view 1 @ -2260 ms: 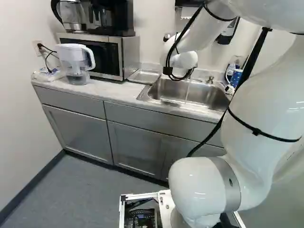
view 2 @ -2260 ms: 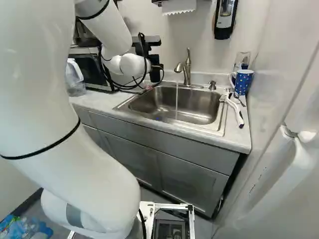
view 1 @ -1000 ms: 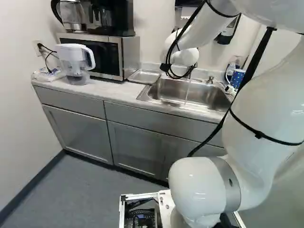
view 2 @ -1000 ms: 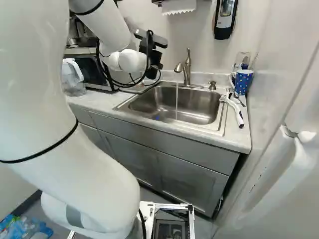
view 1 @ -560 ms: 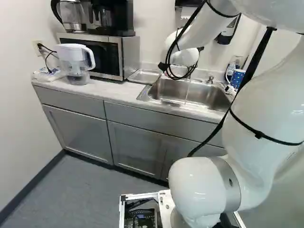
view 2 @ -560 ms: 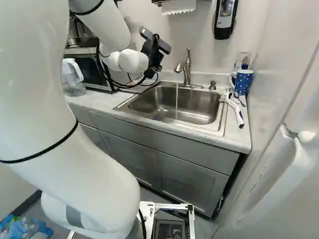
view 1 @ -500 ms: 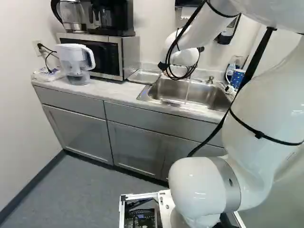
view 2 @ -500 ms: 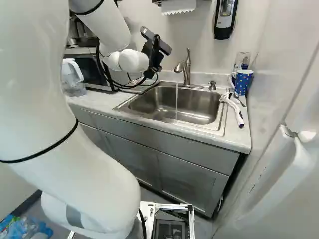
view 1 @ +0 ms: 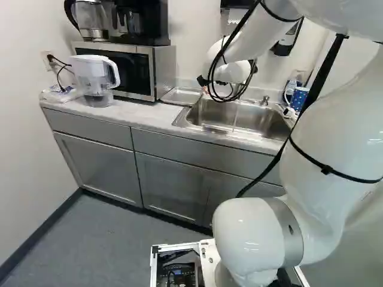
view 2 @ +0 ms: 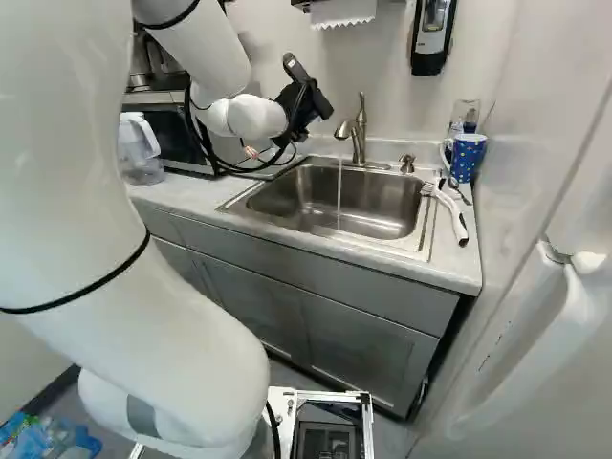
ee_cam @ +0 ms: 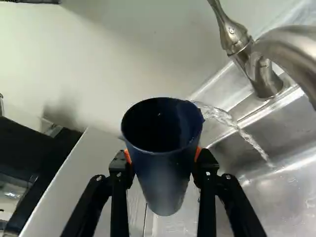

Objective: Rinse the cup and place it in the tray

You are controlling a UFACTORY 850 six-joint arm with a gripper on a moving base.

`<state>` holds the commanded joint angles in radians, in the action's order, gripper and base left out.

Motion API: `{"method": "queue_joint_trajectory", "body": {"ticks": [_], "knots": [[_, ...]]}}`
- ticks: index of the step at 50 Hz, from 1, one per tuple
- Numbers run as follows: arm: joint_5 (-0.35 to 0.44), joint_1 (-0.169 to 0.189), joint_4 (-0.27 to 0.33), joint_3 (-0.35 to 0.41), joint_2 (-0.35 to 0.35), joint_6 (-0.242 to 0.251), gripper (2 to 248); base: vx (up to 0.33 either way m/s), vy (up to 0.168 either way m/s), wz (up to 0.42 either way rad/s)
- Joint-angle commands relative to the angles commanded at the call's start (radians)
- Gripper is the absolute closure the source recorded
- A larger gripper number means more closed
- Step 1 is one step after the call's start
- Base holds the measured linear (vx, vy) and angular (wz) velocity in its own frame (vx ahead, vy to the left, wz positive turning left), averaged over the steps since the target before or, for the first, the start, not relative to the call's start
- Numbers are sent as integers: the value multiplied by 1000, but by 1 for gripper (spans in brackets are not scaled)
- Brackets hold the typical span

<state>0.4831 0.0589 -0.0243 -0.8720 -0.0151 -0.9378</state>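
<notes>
Main risk: the stream off the rim lands on the countertop if the wrist swings trayward before the cup drains. Wet walls could slip in the fingers, which grip it from both sides. Faucet is near; snag possible. Arm reaches over the sink's tray side, gripper rolled.

No text, label, brand, number or sign is readable. That holds beside and beyond the end effector.
</notes>
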Motion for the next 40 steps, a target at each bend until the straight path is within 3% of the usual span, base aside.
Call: {"method": "queue_joint_trajectory", "body": {"ticks": [40], "knots": [[0, 0, 0, 0, 0, -419, 125, 0, 0, 0]]}}
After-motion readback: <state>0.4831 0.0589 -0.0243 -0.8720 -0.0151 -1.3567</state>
